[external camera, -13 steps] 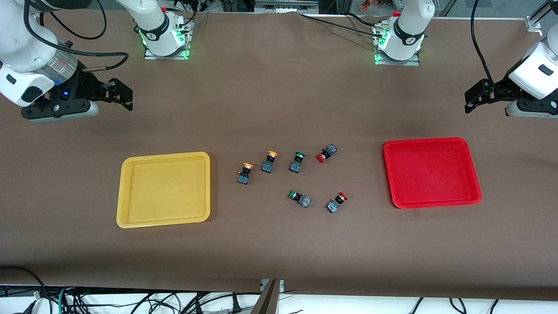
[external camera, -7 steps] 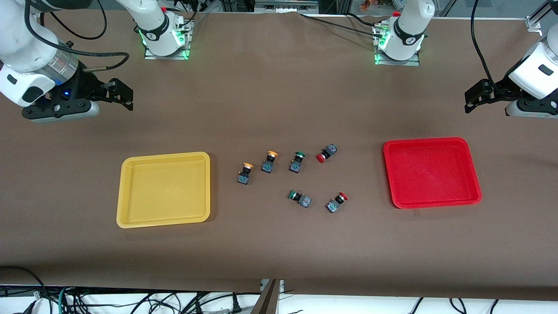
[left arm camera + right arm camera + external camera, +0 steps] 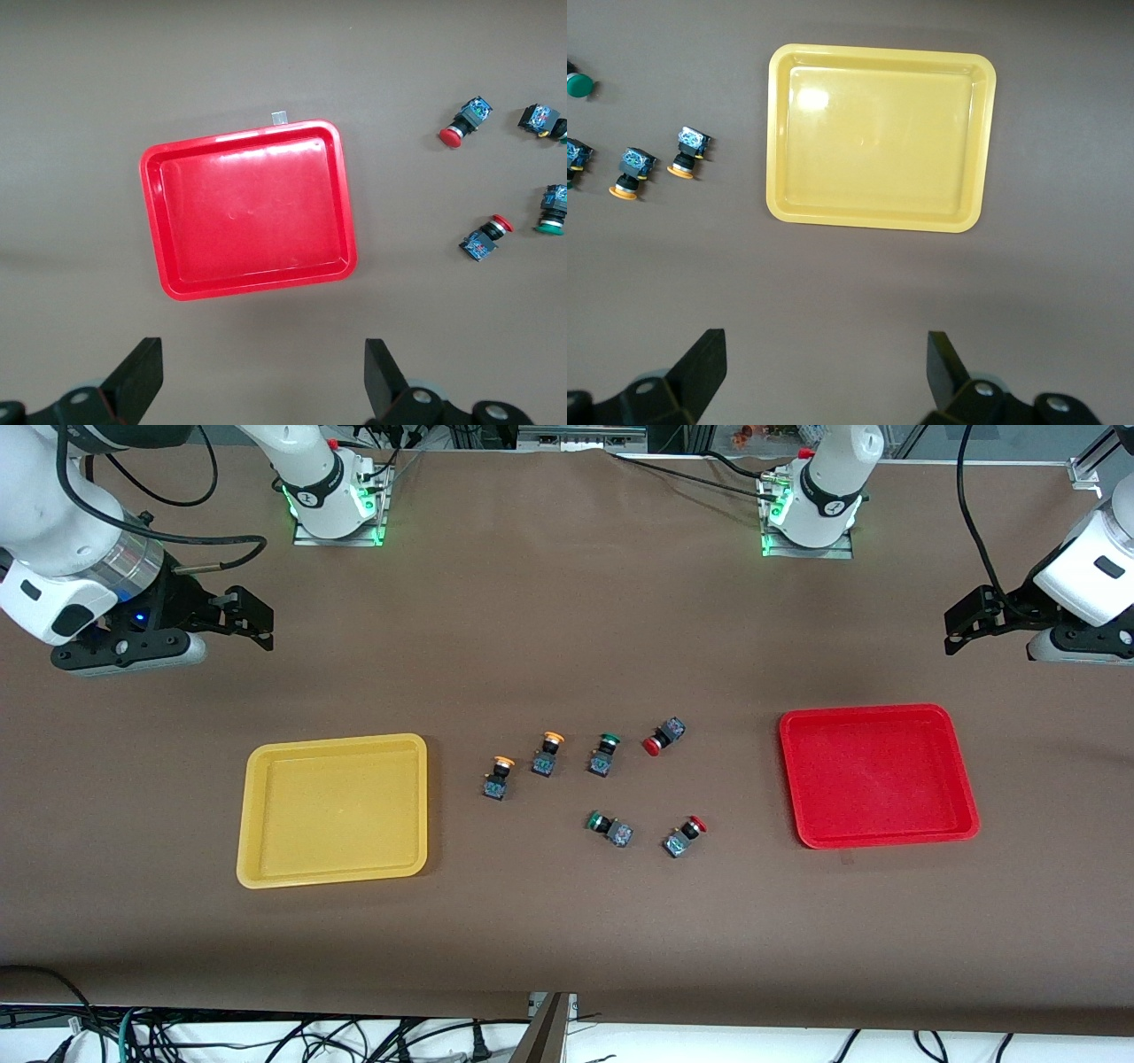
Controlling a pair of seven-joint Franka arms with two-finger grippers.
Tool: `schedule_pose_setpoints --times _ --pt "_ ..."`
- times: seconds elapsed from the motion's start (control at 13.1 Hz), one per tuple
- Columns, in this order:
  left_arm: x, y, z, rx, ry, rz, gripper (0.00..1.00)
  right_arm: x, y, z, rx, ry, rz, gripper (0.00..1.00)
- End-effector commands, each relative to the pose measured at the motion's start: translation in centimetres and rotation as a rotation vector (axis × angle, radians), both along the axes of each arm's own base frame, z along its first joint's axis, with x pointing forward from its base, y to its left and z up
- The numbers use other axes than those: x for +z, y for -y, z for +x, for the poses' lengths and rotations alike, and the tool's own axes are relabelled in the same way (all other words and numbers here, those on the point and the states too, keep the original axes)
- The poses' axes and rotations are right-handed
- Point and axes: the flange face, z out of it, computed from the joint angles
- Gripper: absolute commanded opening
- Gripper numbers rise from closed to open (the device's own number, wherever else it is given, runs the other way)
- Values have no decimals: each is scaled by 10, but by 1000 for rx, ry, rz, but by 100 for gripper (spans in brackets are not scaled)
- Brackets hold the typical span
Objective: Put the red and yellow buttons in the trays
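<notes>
Two yellow-capped buttons [image 3: 499,777] [image 3: 548,754] and two red-capped buttons [image 3: 663,737] [image 3: 685,836] lie on the table between the trays. The yellow tray [image 3: 332,810] sits toward the right arm's end and the red tray [image 3: 877,775] toward the left arm's end; both hold nothing. My right gripper [image 3: 257,622] is open over bare table, between the yellow tray [image 3: 881,137] and the bases. My left gripper [image 3: 961,624] is open over bare table, between the red tray [image 3: 248,208] and the bases. The open fingers also show in the wrist views [image 3: 824,367] [image 3: 263,372].
Two green-capped buttons [image 3: 603,754] [image 3: 609,827] lie among the red and yellow ones. The two arm bases [image 3: 337,505] [image 3: 811,514] stand along the table's edge farthest from the front camera. Brown cloth covers the table.
My right gripper has drifted slightly toward the middle of the table. The left arm, the buttons and the trays have not moved.
</notes>
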Motion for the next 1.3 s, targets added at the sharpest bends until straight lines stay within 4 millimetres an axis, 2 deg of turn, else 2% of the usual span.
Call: schedule_pose_setpoints --times 0.0,0.31,0.46,0.69,0.76,0.92,0.99,1.07,1.22 --pt "9 0 -3 4 0 17 100 1 -4 -2 3 -3 -15 100" --pt "9 0 -3 4 0 17 100 -9 -6 2 -1 -19 -15 100" --pt "8 0 -4 6 -4 17 100 -29 -12 10 -70 -49 -21 100" --pt "11 1 -3 5 3 15 100 -72 -39 31 -120 -62 -9 100" --pt "11 1 -3 5 2 15 100 -91 -58 39 -142 -58 4 100" --pt "6 2 0 3 -7 15 100 -145 -100 55 -226 -44 30 100" --pt "-8 5 5 -7 -42 17 100 -177 -120 62 -267 -39 43 100" --pt "-38 14 11 -25 -139 6 100 -209 -140 67 -302 -28 58 100" --pt "-72 37 21 -64 -213 -14 100 -275 -185 69 -358 7 98 100"
